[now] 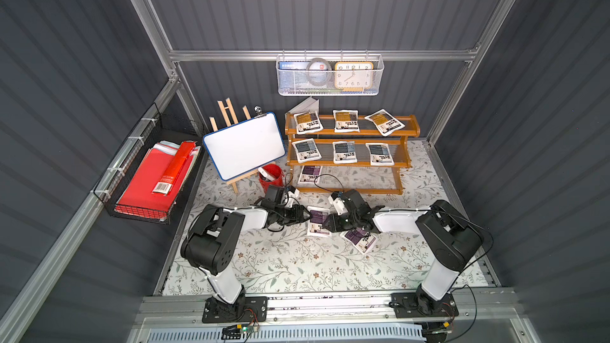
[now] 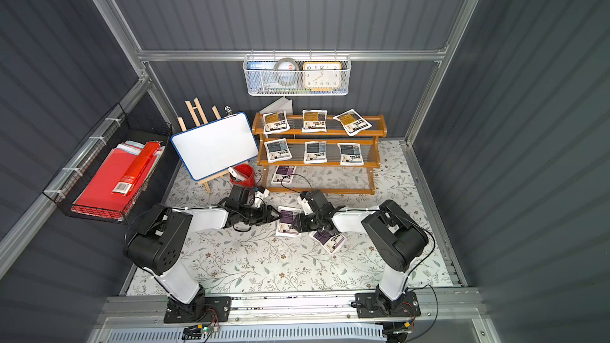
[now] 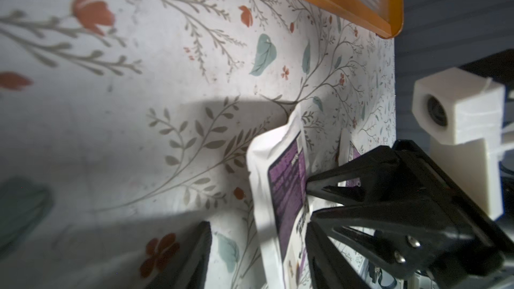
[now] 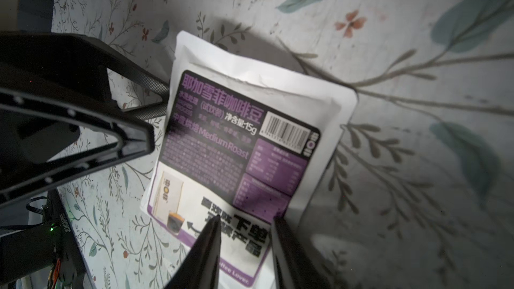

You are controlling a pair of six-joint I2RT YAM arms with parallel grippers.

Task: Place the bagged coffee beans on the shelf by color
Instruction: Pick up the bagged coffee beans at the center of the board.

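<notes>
A purple-labelled pouch (image 1: 318, 221) of coffee beans sits label-up on the tabletop (image 1: 297, 268), a little behind its middle and directly between the two arms' tips. It is a slightly puffed pillow of smooth white film with flat sealed edges. Its glossy label carries black print and a barcode.

The right gripper (image 4: 244, 219) reaches onto it from the side of the right edge. Its slim black fingers stand a narrow gap apart over the lower part of the label, and whether they pinch the film cannot be told. The left gripper (image 4: 160, 113) faces it from the opposite side. Its triangular, finely textured fingers are spread with the pouch's side seam between them.

A second purple pouch (image 1: 359, 240) lies just beside the first, nearer the front edge, askew and partly under the right gripper's body.

The shelf (image 1: 414, 127) stands at the back right corner, with three stepped tiers of glossy orange-brown wood floored with thin slats. A third purple pouch (image 1: 310, 174) rests at the left end of the bottom tier. Three blue-grey-labelled pouches (image 1: 344, 152) fill the middle tier and three amber-labelled pouches (image 1: 345, 121) the top, the rightmost turned askew.

The tabletop wears a pale cloth printed with leafy sprigs and small red flowers. Left of the shelf a blue-rimmed whiteboard (image 1: 244, 146) leans on a wooden easel, and a red pail (image 1: 272, 178) stands at its foot.
</notes>
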